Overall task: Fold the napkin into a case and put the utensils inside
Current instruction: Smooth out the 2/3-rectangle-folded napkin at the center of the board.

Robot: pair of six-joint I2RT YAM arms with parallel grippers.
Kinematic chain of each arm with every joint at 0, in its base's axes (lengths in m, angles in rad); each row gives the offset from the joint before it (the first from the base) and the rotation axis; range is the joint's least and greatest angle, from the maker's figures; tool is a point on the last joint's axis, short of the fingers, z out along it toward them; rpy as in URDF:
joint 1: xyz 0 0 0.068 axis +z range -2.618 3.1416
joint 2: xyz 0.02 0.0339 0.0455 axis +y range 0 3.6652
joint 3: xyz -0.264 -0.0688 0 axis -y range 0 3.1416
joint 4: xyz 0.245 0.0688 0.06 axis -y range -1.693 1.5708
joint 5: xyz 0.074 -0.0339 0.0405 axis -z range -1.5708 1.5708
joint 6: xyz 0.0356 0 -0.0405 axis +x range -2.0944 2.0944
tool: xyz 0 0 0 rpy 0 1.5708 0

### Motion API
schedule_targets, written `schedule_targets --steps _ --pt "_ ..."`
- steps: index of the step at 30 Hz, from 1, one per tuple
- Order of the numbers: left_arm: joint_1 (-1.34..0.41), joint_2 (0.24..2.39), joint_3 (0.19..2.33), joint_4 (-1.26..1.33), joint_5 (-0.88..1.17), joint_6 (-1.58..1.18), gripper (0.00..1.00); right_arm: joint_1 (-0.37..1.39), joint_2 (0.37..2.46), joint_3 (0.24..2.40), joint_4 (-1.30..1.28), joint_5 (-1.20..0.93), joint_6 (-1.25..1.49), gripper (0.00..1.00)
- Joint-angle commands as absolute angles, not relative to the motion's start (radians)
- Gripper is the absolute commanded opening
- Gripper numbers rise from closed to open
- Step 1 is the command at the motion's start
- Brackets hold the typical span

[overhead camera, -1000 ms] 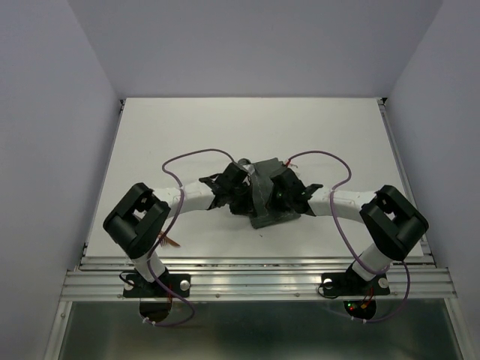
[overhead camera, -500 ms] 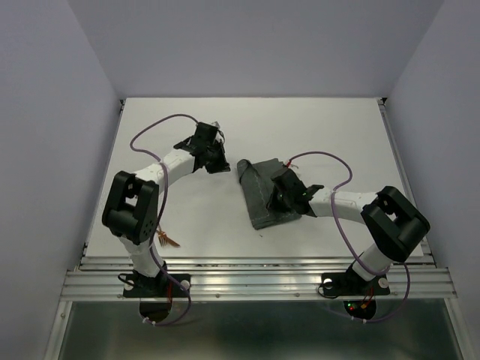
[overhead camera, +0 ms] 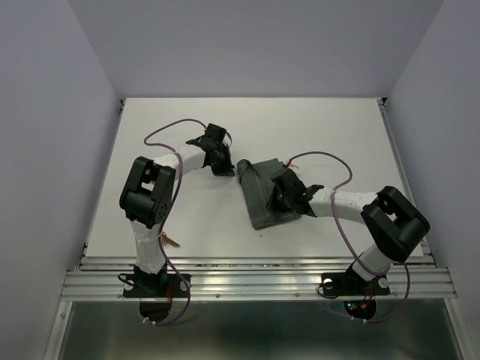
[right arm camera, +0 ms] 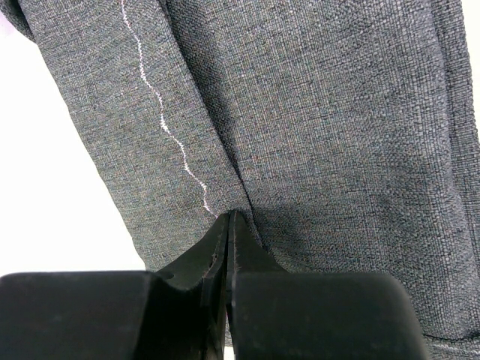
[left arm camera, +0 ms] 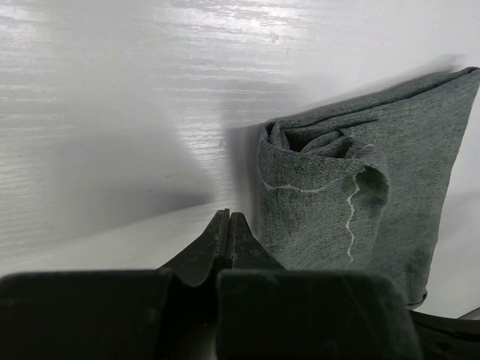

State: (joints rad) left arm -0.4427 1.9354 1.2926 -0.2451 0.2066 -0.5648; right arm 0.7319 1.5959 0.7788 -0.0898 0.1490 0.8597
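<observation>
Cloth first: the napkin (overhead camera: 255, 199) lies mid-table, folded down to a narrow case (left arm camera: 337, 217). In the overhead view its long axis runs from about 11 o'clock to 5 o'clock.

My right gripper (right arm camera: 229, 217) sits on top of it near the middle. The jaws are fully closed, with the tips touching a crease beside the white stitching. I cannot tell whether a pinch of fabric is caught between them or whether they only press down.

My left gripper (left arm camera: 229, 219) is also closed, with nothing in it. It hovers over the bare table (overhead camera: 322, 127), just beside the cloth's far-left corner and not touching it. From those fingertips the bulk of the case lies at about 4 o'clock overhead.

The utensils (overhead camera: 171, 241) show only as a small copper-brown glint at the near edge, by the foot of the left arm. That is roughly 7 o'clock from the left gripper and well apart from it. The arm hides most of them, so I cannot count the pieces.

The end of the case facing the left wrist camera shows bunched layers (left arm camera: 315, 139) and an opening of sorts. I see no cutlery in it, so I judge the case empty. The left arm is clearly the nearer 1 for fetching the utensils. The right looks placed to pin the cloth while they slide in along the 11-to-5 line.
</observation>
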Motion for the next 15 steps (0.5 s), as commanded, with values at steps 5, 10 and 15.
schedule_targets --steps 5,10,15 --pt "-0.465 1.94 1.367 -0.206 0.247 -0.565 0.0 0.726 1.585 0.779 -0.137 0.16 0.842 0.01" --pt "-0.479 1.979 1.397 -0.195 0.264 -0.568 0.0 0.726 1.582 0.776 -0.138 0.161 0.844 0.01" --pt "-0.495 1.99 1.427 -0.192 0.262 -0.568 0.0 0.726 1.575 0.77 -0.144 0.166 0.848 0.01"
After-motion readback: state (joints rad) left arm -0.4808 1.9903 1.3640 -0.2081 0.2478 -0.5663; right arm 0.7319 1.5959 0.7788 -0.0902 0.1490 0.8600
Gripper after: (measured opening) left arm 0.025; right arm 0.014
